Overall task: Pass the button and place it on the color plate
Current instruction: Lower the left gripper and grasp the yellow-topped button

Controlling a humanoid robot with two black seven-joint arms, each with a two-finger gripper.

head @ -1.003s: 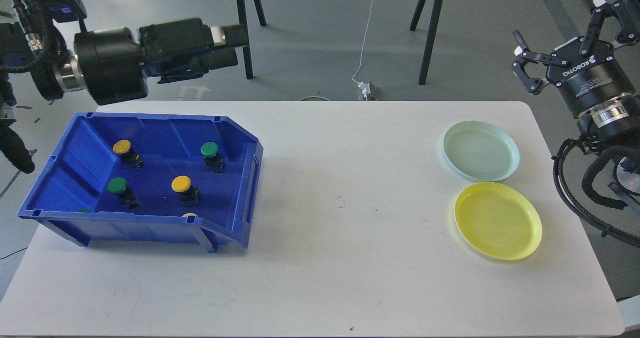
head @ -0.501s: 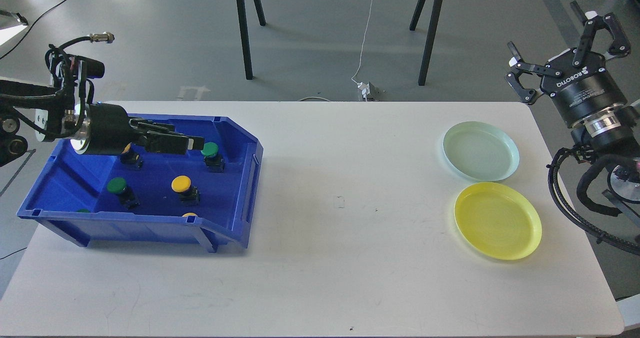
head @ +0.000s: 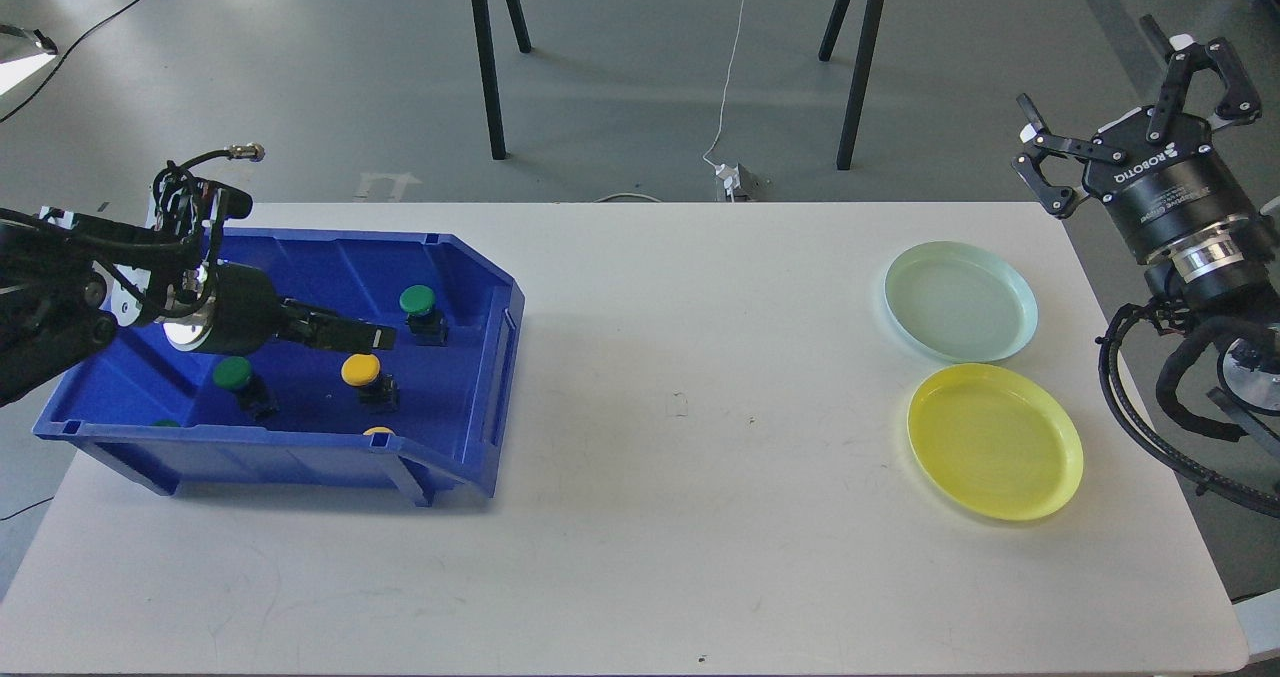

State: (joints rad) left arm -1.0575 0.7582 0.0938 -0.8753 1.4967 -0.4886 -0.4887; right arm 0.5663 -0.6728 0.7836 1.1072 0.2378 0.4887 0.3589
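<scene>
A blue bin (head: 290, 462) on the table's left holds several push buttons on black bases: a green one (head: 418, 302) at the back right, a yellow one (head: 361, 369) in the middle and a green one (head: 234, 373) to its left. Two more caps peek over the front wall. My left gripper (head: 383, 337) reaches low into the bin from the left, its tip just above the middle yellow button and left of the back green one. Its fingers look like one dark bar. My right gripper (head: 1125, 107) is open and empty, raised beyond the table's far right corner.
A pale green plate (head: 960, 302) and a yellow plate (head: 995, 442) lie one behind the other at the table's right, both empty. Black stand legs (head: 487, 67) and a white cable (head: 735, 67) are on the floor behind the white table (head: 680, 517).
My left arm has dropped from above the bin's back wall into the bin and moved nearer the yellow button. The right gripper has shifted slightly and stays open.
</scene>
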